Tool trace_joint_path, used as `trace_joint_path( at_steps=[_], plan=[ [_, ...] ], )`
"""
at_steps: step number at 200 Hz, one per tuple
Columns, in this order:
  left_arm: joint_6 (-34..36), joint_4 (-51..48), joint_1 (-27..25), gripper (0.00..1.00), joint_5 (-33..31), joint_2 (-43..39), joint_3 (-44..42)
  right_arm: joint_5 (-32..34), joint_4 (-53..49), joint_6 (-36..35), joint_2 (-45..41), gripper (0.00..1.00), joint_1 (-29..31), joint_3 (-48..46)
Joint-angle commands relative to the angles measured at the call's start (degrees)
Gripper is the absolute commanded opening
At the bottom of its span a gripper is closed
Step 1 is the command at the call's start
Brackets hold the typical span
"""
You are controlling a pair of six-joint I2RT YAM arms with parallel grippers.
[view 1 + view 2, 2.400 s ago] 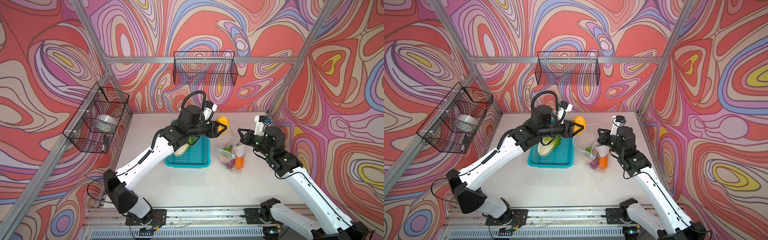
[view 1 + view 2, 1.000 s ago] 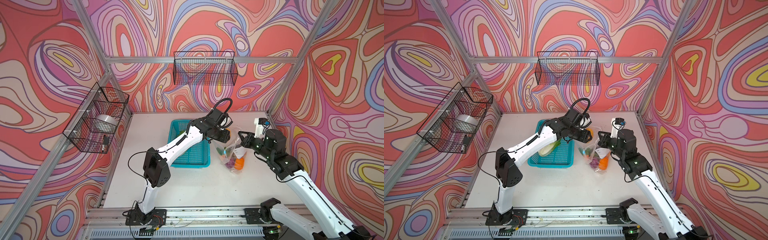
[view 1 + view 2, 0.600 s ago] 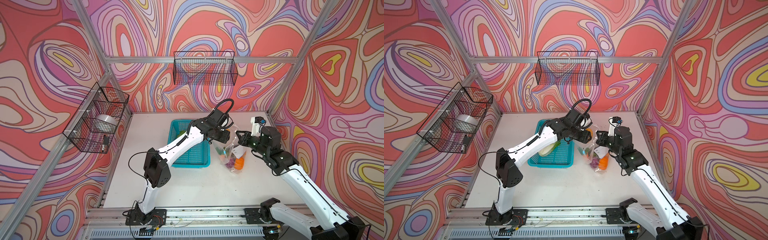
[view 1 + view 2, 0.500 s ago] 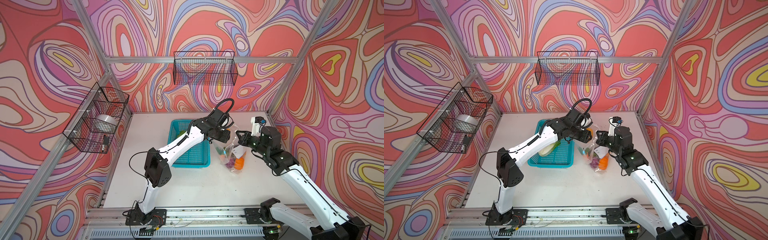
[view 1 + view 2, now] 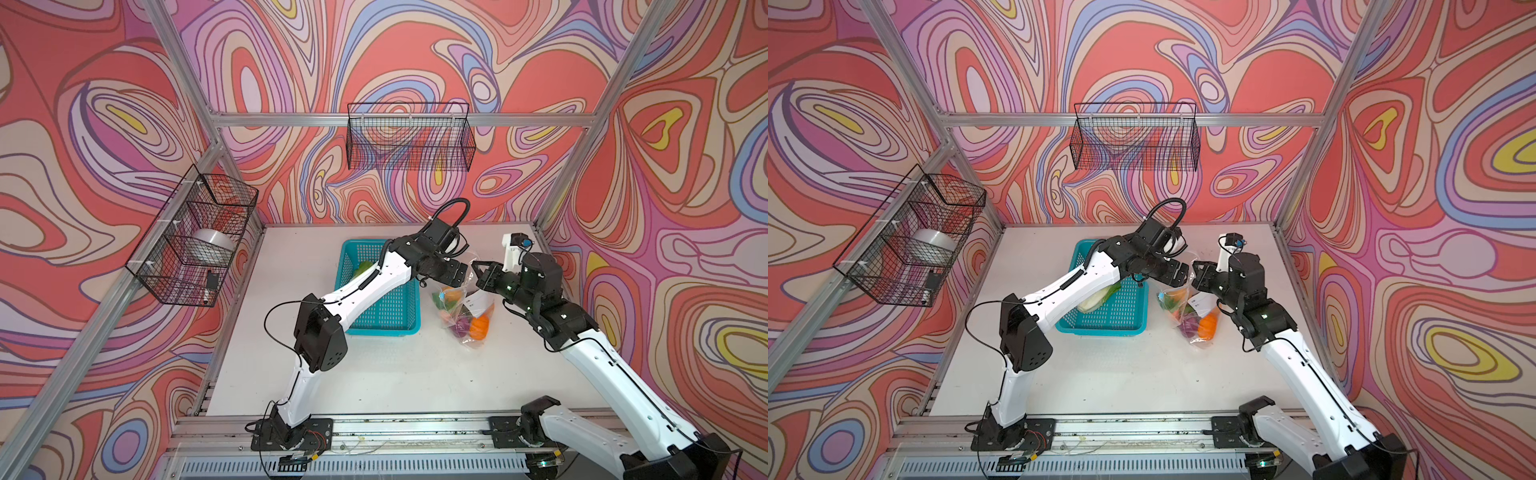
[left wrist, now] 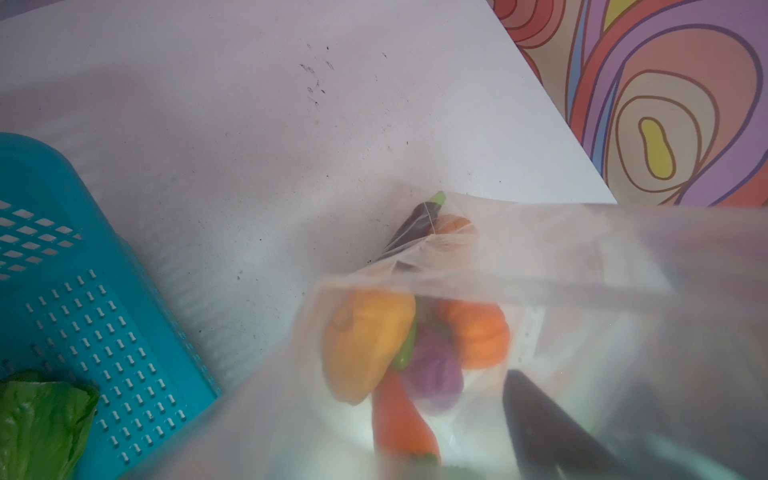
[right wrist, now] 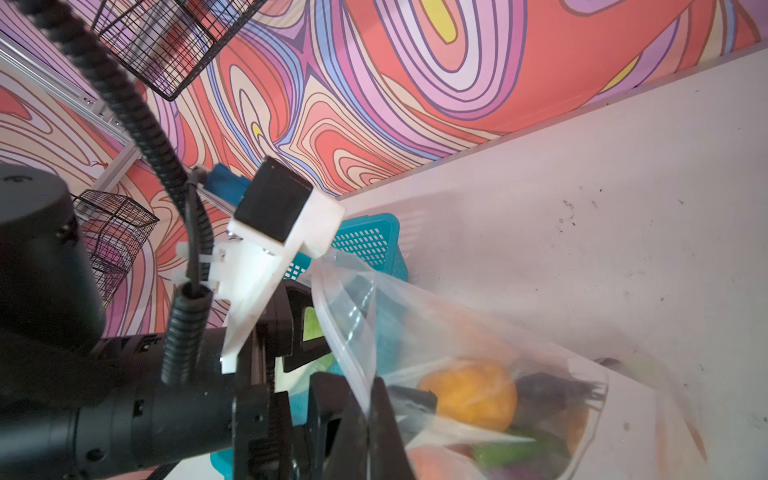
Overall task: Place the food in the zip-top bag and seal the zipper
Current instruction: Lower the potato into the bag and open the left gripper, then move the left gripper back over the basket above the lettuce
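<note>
A teal perforated plastic basket (image 5: 395, 309) is set on the white table (image 5: 374, 374), nearer its back edge, with a green-white toy lettuce (image 5: 1096, 300) laid in it. Just right of the basket a clear floppy plastic zip-top bag (image 5: 467, 309) is found, with an orange toy pumpkin (image 5: 480, 327) and a purple toy onion (image 5: 461, 323) contained inside.

The counter (image 5: 374, 374) is white with small dark specks. The basket (image 5: 390, 309) is teal, perforated in neat rows. The lettuce (image 5: 1096, 301) is green paling to white. The zip-top bag (image 6: 582, 257) is clear, and through it show a yellow-orange piece (image 6: 365, 340), an orange pumpkin (image 6: 478, 332), a purple onion (image 6: 432, 374) and an orange carrot (image 6: 399, 419). The walls (image 5: 415, 54) swirl in coral, lilac, blue, cream and yellow, with dark outlines. The wire baskets (image 5: 409, 137) are black.
</note>
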Motion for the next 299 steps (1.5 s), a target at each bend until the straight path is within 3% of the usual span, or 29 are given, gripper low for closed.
trace_joint_path(
  at_steps=[1, 29, 42, 98, 147, 202, 228, 277, 290, 299],
  plan=[
    [0.12, -2.25, -0.19, 0.91, -1.26, -0.49, 1.6, -0.22, 0.92, 0.03, -0.84, 0.0, -0.05, 1.73],
    [-0.44, -2.03, -0.23, 0.92, -1.36, -2.85, 1.68, 0.12, 0.48, -0.16, -1.03, 0.0, -0.05, 1.79],
    [-0.84, -1.61, -0.15, 1.0, -1.39, -4.52, 1.6, 0.28, 0.47, -0.15, -1.07, 0.0, -0.05, 1.65],
    [-1.56, 4.27, -0.09, 1.0, -3.56, -13.39, -3.67, 1.01, 0.29, 0.46, -1.34, 0.0, -0.09, 1.6],
    [-0.43, 7.32, 1.15, 1.0, -12.76, -20.34, -12.91, 0.93, -0.06, 0.29, -1.53, 0.0, -0.05, 2.11],
    [-6.01, 10.18, 5.65, 0.88, -5.18, -21.99, -23.16, 0.85, 0.03, 0.38, -1.36, 0.0, -0.05, 1.9],
    [-6.15, 9.0, 5.67, 0.75, -0.84, -18.2, -21.13, 0.69, -0.19, 0.51, -1.31, 0.0, -0.09, 2.11],
    [-6.09, 7.69, 5.61, 0.14, 4.62, -15.89, -17.08, 1.4, -0.6, 0.25, -1.73, 0.0, -0.05, 1.86],
    [-5.96, 7.78, 5.6, 0.0, 5.36, -16.72, -17.12, 1.3, -0.33, 0.29, -1.71, 0.0, -0.05, 1.47],
    [-5.81, 7.78, 5.7, 0.0, 5.61, -17.34, -17.14, 1.36, 0.08, 0.3, -1.62, 0.0, -0.05, 1.0]
  ],
)
